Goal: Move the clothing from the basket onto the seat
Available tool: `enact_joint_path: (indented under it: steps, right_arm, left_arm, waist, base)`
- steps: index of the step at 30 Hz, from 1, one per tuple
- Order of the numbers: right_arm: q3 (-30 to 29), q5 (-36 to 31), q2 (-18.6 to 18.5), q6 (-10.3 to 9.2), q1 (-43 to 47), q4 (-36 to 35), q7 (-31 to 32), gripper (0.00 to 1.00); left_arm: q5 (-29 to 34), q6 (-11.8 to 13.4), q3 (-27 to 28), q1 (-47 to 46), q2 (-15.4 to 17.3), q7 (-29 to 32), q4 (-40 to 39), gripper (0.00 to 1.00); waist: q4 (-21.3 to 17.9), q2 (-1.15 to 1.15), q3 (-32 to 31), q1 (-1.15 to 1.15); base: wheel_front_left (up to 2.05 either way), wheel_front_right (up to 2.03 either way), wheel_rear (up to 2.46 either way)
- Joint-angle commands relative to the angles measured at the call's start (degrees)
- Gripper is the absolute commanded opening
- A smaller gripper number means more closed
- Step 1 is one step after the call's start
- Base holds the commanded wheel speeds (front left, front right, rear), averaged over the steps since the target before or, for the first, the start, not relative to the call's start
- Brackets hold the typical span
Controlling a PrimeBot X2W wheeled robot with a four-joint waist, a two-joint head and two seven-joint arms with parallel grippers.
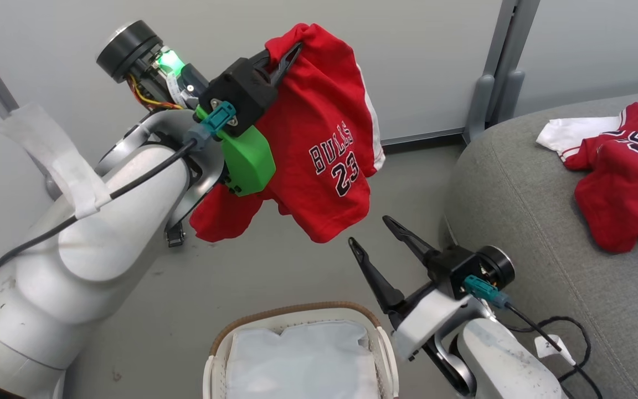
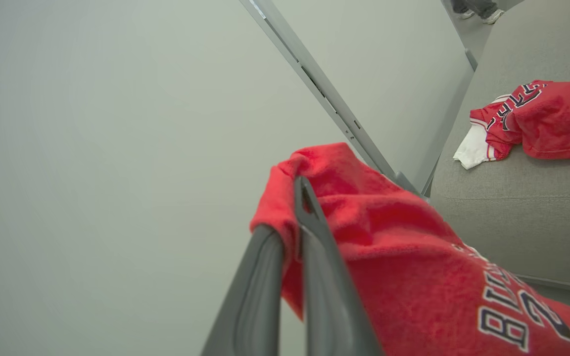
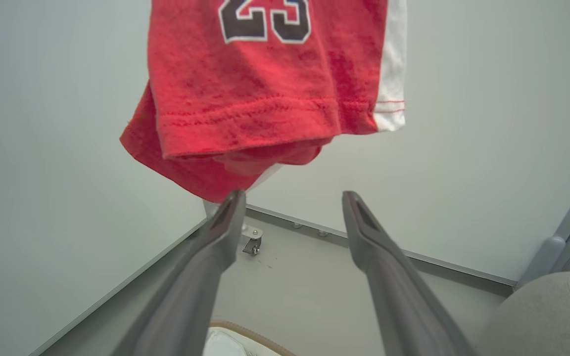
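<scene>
One garment, long axis seemingly vertical, hem down, pinched by left pincer.

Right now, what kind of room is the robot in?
Probably a test room set up a bit like a living room: a grey sofa and a laundry basket stand on a bare grey floor beside plain partition walls.

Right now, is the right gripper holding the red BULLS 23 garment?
No; the right gripper is open and empty below the red garment, which the left gripper pinches at its top edge.
</scene>
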Motion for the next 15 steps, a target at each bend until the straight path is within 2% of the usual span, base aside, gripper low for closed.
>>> enact_joint_path:
  steps: [1,8,15]
  right_arm:
    - [1.4,1.2,-0.2,-0.08,-1.3,0.3,-0.1,1.0]
    - [6.7,6.4,-0.2,-0.08,-3.4,-2.4,-0.1,1.0]
    - [6.8,7.8,-0.2,-0.08,-3.3,-7.0,-0.1,1.0]
  left_arm:
    - [-0.6,0.2,-0.3,-1.3,-0.5,-0.4,0.5,0.0]
    - [-1.1,0.2,-1.7,-2.6,-1.6,-1.2,2.7,0.0]
    - [-1.6,0.2,-2.4,-2.8,-1.6,-1.8,3.6,0.0]
  waist:
    - [0.2,0.0,0.1,0.0]
    - [0.3,0.0,0.1,0.0]
    - [-0.1,0.0,-0.2,0.0]
  base:
    - [0.0,0.0,0.0]
    - [0.0,0.0,0.0]
    - [0.0,0.0,0.0]
